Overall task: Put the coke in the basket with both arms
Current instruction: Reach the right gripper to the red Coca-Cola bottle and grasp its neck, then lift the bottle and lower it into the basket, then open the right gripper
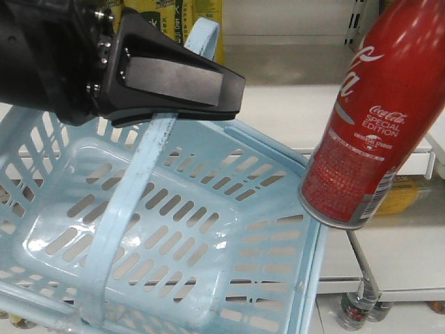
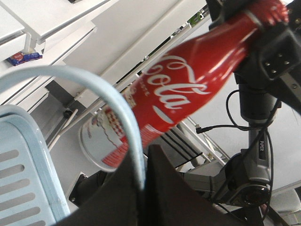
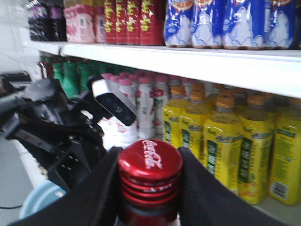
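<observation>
The coke (image 1: 379, 118), a red bottle with white script, hangs tilted in the air, its base just outside the right rim of the pale blue basket (image 1: 271, 139). My right gripper (image 3: 149, 174) is shut on the coke's red cap (image 3: 149, 162), one black finger on each side. My left gripper (image 1: 233, 94) is shut on the basket's hoop handle (image 1: 132, 202) and holds the basket up. In the left wrist view the handle (image 2: 70, 73) runs down between the jaws of that gripper (image 2: 143, 162), and the coke (image 2: 188, 89) crosses above it. The basket has nothing in it.
White store shelving (image 1: 278, 111) stands behind the basket, with bottles low at the right (image 1: 361, 309). In the right wrist view, yellow drink bottles (image 3: 225, 141) and blue-labelled bottles (image 3: 225, 23) fill shelves close ahead. The left arm's wrist camera (image 3: 113, 106) sits at left.
</observation>
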Tool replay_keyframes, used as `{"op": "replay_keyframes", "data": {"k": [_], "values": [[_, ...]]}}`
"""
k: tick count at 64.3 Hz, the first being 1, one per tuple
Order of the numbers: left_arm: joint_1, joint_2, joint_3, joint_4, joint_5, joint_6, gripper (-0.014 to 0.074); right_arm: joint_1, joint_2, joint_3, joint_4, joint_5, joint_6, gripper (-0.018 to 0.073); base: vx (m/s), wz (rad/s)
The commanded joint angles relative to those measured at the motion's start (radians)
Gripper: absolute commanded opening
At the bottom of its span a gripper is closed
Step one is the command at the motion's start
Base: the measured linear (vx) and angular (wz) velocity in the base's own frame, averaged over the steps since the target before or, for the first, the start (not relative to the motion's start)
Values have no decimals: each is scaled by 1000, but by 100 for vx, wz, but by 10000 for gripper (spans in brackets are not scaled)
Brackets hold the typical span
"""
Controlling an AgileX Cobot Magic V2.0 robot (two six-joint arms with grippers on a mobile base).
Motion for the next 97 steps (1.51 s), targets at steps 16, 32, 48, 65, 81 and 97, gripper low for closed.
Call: {"op": "replay_keyframes", "data": {"k": [16, 32, 48, 65, 81, 97], "values": [[0, -24, -27, -48, -64, 37, -6, -2, 125, -28, 146, 100, 52, -5, 0, 0], [0, -24, -27, -48, -64, 37, -6, 138, 208, -28, 98, 105, 53, -5, 0, 0], [0, -24, -27, -48, -64, 37, -6, 293, 221, -28, -90, -48, 66, -5, 0, 0], [0, -24, -27, -48, -64, 37, -6, 298, 225, -28, -182, -47, 70, 85, 0, 0], [0, -24, -27, -48, -64, 37, -6, 298, 253, -28, -179, -42, 58, 385, 0, 0], [0, -24, -28, -48, -65, 37, -6, 298, 265, -28, -175, -49, 58, 530, 0, 0]]}}
